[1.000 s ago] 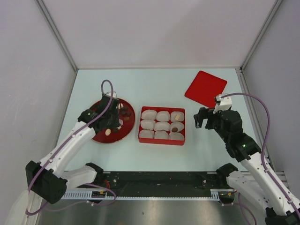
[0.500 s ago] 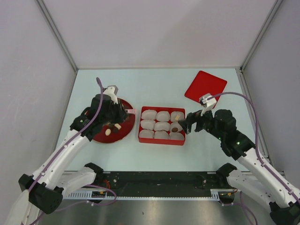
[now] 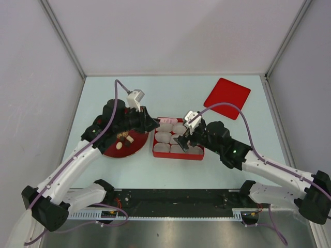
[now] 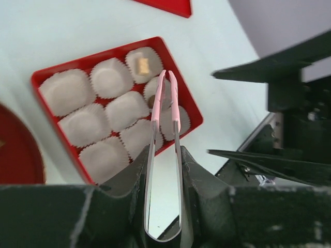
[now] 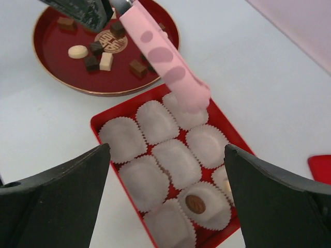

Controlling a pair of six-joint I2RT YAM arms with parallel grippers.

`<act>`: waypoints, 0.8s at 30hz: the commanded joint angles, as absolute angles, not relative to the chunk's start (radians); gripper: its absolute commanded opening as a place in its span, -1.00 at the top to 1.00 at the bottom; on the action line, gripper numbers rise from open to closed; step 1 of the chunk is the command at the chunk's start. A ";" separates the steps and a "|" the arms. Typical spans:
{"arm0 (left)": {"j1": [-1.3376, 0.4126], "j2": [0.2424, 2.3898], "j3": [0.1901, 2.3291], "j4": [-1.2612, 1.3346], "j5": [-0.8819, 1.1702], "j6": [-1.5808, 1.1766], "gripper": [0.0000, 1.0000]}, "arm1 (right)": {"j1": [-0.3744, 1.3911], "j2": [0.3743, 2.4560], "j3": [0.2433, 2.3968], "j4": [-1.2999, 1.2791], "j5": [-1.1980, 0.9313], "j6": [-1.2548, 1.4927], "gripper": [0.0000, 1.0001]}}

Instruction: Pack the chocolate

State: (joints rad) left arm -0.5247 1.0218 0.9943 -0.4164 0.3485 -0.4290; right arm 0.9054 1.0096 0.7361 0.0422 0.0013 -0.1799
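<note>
Several dark and cream chocolate pieces (image 5: 106, 61) lie on a round red plate (image 5: 57, 72). A red box (image 4: 39, 77) holds white paper cups. One cup has a round brown chocolate (image 5: 195, 204) and a corner cup has a tan one (image 4: 141, 64). My left gripper (image 4: 164, 160) is shut on pink-tipped metal tongs (image 4: 165, 98), whose tips hang over the box's back left part. I cannot make out anything between the tips. My right gripper (image 5: 166, 150) hovers open over the box, with nothing between its fingers.
A flat red lid (image 3: 226, 97) lies at the back right of the pale table. The plate (image 3: 111, 150) sits just left of the box (image 3: 178, 156). Both arms crowd together above the box. Grey walls enclose the table on three sides.
My left gripper has swung right from the plate to above the box, carrying the tongs. My right arm has reached left from beside the box to hover over it.
</note>
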 commanded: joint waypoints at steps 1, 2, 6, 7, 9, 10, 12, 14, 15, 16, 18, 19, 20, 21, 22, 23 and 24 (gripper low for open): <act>-0.557 1.023 1.057 -0.341 0.433 -0.399 0.63 | 0.919 1.064 0.827 0.187 0.058 -0.304 -0.90; -0.563 1.023 1.063 -0.341 0.433 -0.396 0.64 | 0.919 1.075 0.836 0.196 0.063 -0.330 -0.89; -0.572 1.028 1.074 -0.348 0.449 -0.390 0.63 | 0.919 1.124 0.864 0.222 0.083 -0.371 -0.83; -0.574 1.029 1.075 -0.345 0.451 -0.390 0.63 | 0.919 1.132 0.873 0.227 0.077 -0.379 -0.80; -0.577 1.032 1.080 -0.347 0.453 -0.390 0.63 | 0.919 1.147 0.888 0.221 0.063 -0.391 -0.75; -0.578 1.032 1.081 -0.348 0.454 -0.393 0.63 | 0.920 1.163 0.899 0.219 0.048 -0.393 -0.71; -0.578 1.029 1.085 -0.348 0.454 -0.391 0.63 | 0.920 1.170 0.902 0.218 0.041 -0.390 -0.67; -0.578 1.031 1.089 -0.348 0.454 -0.393 0.63 | 0.919 1.180 0.904 0.218 0.037 -0.397 -0.56; -0.578 1.032 1.091 -0.348 0.459 -0.393 0.63 | 0.919 1.181 0.905 0.215 0.034 -0.402 -0.48; -0.578 1.031 1.092 -0.348 0.459 -0.394 0.63 | 0.920 1.186 0.907 0.212 0.028 -0.405 -0.40; -0.580 1.028 1.092 -0.345 0.465 -0.400 0.63 | 0.920 1.189 0.913 0.210 0.026 -0.407 -0.17; -0.580 1.028 1.092 -0.342 0.466 -0.402 0.63 | 0.920 1.190 0.916 0.209 0.026 -0.410 -0.06; -0.580 1.028 1.091 -0.339 0.468 -0.405 0.63 | 0.920 1.195 0.920 0.200 0.028 -0.413 -0.02; -0.580 1.026 1.089 -0.336 0.472 -0.408 0.63 | 0.919 1.195 0.923 0.196 0.025 -0.414 0.03; -0.578 1.025 1.088 -0.336 0.476 -0.411 0.63 | 0.920 1.195 0.923 0.195 0.025 -0.417 0.05; -0.580 1.025 1.086 -0.333 0.479 -0.413 0.63 | 0.920 1.196 0.925 0.190 0.023 -0.420 0.07; -0.580 1.025 1.086 -0.331 0.483 -0.419 0.63 | 0.920 1.195 0.928 0.189 0.018 -0.422 0.20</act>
State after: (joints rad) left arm -0.5739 1.0348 1.0435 -0.3805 0.4351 -0.4103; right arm 0.9154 1.1912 0.8665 0.1608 0.0299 -0.4034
